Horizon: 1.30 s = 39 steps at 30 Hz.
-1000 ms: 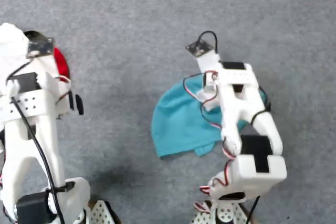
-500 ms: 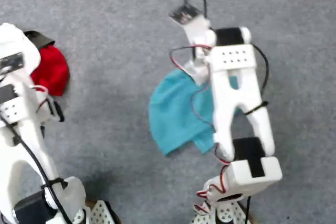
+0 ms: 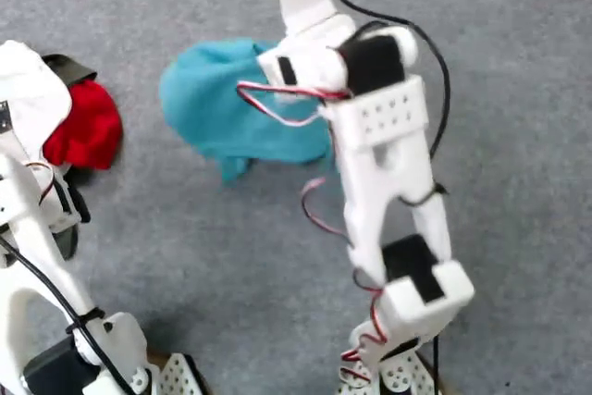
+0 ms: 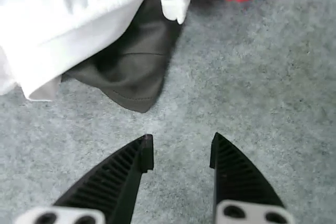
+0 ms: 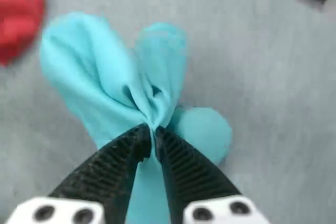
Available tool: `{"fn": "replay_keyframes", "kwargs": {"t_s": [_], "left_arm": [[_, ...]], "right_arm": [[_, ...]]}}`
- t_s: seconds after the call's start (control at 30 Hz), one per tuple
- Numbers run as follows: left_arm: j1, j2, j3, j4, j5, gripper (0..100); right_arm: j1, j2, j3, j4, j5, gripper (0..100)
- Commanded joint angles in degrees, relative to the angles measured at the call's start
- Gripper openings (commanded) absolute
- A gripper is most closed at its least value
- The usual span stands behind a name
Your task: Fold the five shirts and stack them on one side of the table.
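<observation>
Grey table mat [image 3: 185,256]: at left, a white shirt [image 3: 28,90], black shirt [image 3: 67,67] and red shirt [image 3: 88,131] lie heaped, the left claw [image 4: 181,145] spread empty beside them. Farther right, the right claw [image 5: 152,132] pinches a bunched teal shirt [image 3: 231,108], apparently not yet folded or stacked.

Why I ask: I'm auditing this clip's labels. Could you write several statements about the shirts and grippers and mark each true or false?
1. The right gripper is shut on the teal shirt. True.
2. The left gripper holds the white shirt. False: it is open above bare table and holds nothing.
3. The red shirt lies beside the white shirt. True.
4. The dark cloth lies on top of the white shirt. False: it sticks out from under the white shirt.
5. The teal shirt lies flat and neatly folded. False: it is bunched up where the right gripper pinches it.
</observation>
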Motion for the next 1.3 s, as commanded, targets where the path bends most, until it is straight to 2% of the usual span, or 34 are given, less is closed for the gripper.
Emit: {"fn": "replay_keyframes", "kwargs": {"t_s": [0.0, 0.1, 0.3, 0.5, 0.6, 0.83, 0.93, 1.07, 1.27], "left_arm": [[3.47, -0.62, -1.71, -0.18, -0.53, 20], [7.87, -0.44, -1.71, -0.18, -0.53, 20], [20.26, -0.18, -0.66, -2.2, -0.18, 20], [30.81, -0.18, 3.21, -7.65, 0.44, 20], [35.47, -0.18, 3.82, -10.2, 3.96, 20], [49.63, -0.09, 3.3, -16.79, 5.98, 20], [51.3, 0.09, 3.38, -22.86, 5.98, 20], [51.21, 5.45, 2.24, -29.71, 5.63, 20], [51.65, 24.09, -10.15, -30.24, 5.89, 20]], "right_arm": [[6.07, 4.88, 1.54, 3.69, -0.44, 1.3], [12.22, 8.84, 6.99, 3.87, 1.67, 1.3], [24.26, 8.75, 22.9, 3.96, 10.73, 1.3], [36.4, 2.42, 40.31, 3.96, 25.85, 1.3], [42.37, -1.1, 48.04, 3.96, 33.23, 1.3], [54.77, -4.44, 57.19, 3.34, 48.53, 1.3], [57.58, -4.79, 56.92, 0.97, 49.67, 1.4], [57.85, -4.79, 56.92, 0.18, 49.49, 1.5], [57.93, -4.79, 53.41, -2.37, 42.99, 1.5]]}}
